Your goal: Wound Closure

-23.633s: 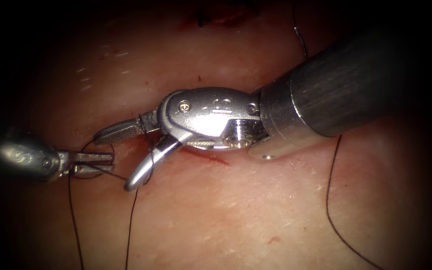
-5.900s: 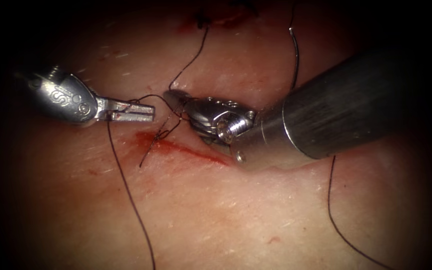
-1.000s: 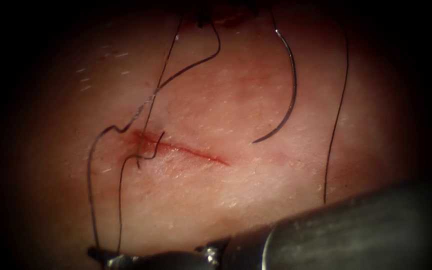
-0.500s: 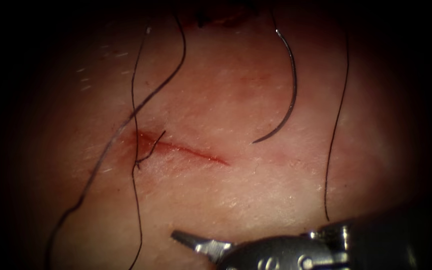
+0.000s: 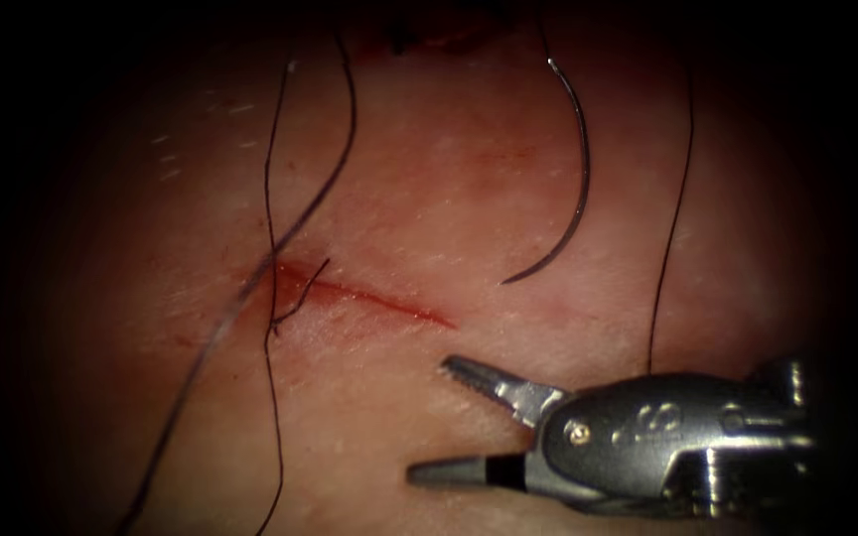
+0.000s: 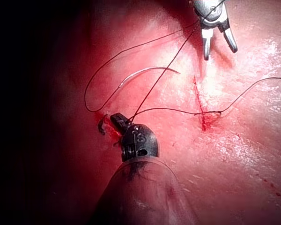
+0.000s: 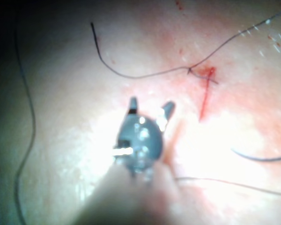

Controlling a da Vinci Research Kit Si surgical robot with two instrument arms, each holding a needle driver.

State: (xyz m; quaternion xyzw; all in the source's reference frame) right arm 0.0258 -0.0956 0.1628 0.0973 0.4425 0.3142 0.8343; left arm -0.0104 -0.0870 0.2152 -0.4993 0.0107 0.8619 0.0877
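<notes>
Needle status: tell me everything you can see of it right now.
The needle is a thin, dark, curved metal wire lying free on the tissue, above the right end of the cut. Neither tool holds it, and it looks to be out of the tissue. One end glints; the other tapers toward the cut. Thread runs beside it.

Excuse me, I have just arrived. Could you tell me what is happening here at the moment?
A bench suturing exercise on tissue. The right end effector is open below the cut, holding nothing. The left end effector is shut on the thread that runs to a knot at the cut's left end. The needle lies free on the tissue, right of the cut.
</notes>
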